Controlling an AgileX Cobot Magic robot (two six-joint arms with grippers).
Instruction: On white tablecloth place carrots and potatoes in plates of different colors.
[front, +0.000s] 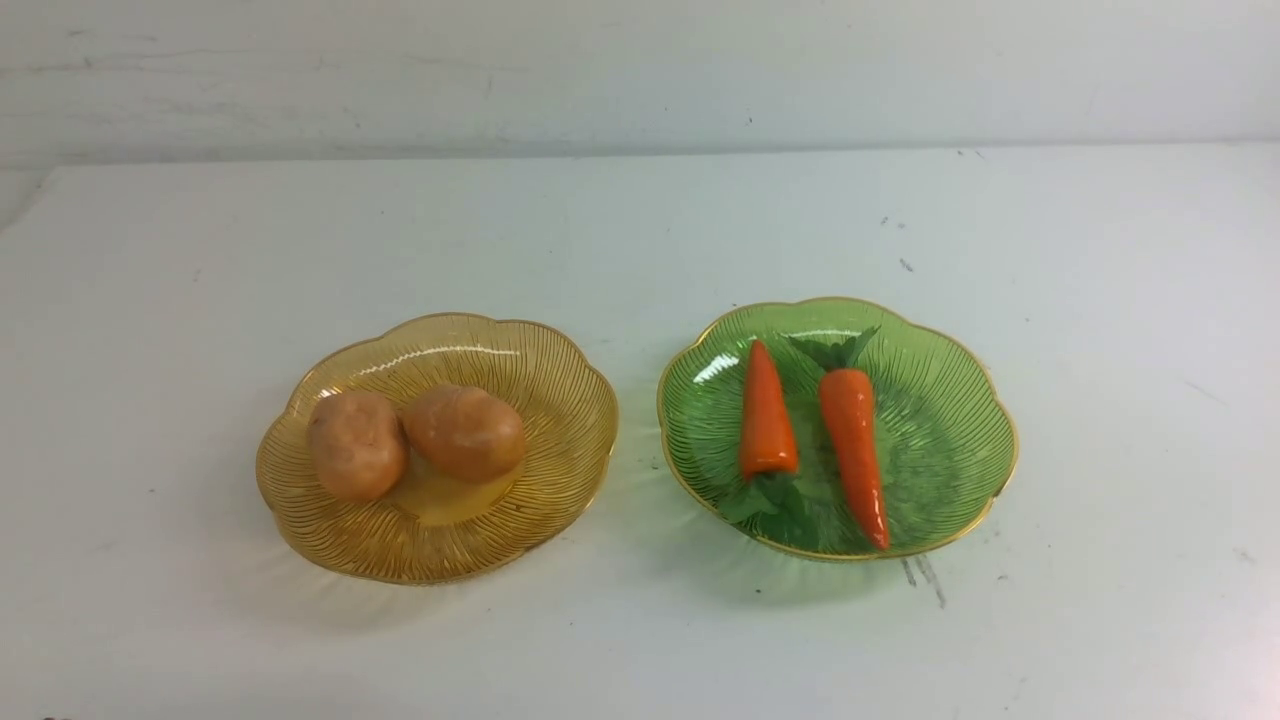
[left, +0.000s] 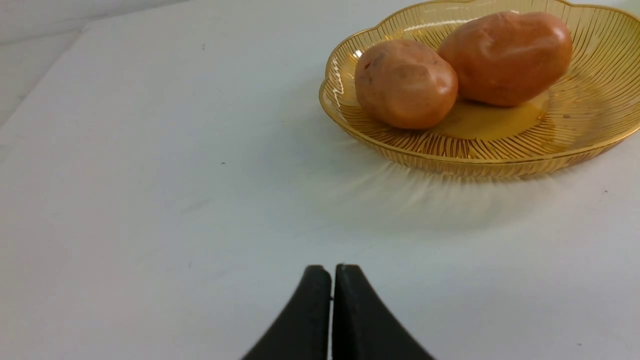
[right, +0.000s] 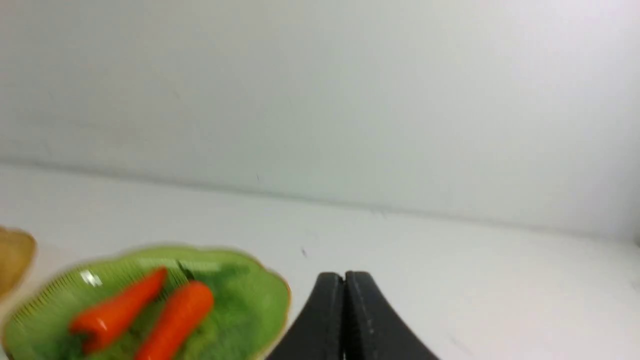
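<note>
Both grippers pressed shut and empty; vegetables sit sorted in their plates.

Your left gripper (left: 332, 272) has its black jaws pressed together, holding nothing, above bare white tablecloth (front: 640, 230), with the amber plate (front: 560, 460) lying off toward its 1 o'clock. Your right gripper (right: 345, 280) is likewise closed on nothing, the green plate (right: 260, 295) just beside it at its 9 o'clock; that view is blurred. From the front, neither arm shows. Amber plate sits on the left and holds both potatoes: the left potato (front: 356, 444) touches the right potato (front: 465, 432). Green plate on the right holds two carrots side by side. The left carrot (front: 766, 415) has its leaves at 6 o'clock; the right carrot (front: 855, 440) has its leaves at 12. The plates sit near each other, not touching.
</note>
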